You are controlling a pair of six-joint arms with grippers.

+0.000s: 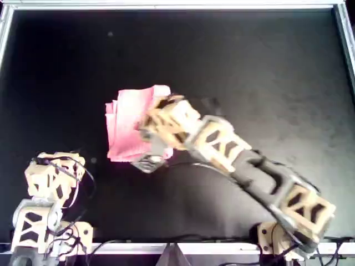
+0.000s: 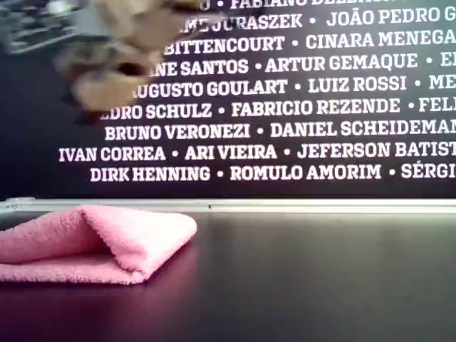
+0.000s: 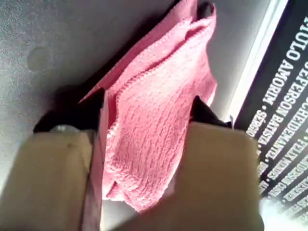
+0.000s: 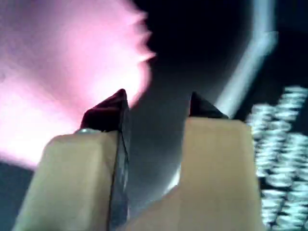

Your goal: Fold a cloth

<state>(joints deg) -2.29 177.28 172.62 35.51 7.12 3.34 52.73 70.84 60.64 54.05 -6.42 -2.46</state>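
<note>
End effectors number two, left point(image 3: 148, 101) and right point(image 4: 158, 98), seemingly open; one cloth point(image 1: 130, 124).

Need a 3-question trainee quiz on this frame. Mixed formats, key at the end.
1. True or false: the light-pink fabric cloth lies spread flat in a single layer on the black table.
2. The right gripper is: A) shut on the cloth; B) open, with nothing between its fingers; C) out of view.
3. Fill in: in the exterior view, the cloth lies at that view's ____ side.
Key: 1 false, it is folded over; 2 B; 3 left.
</note>
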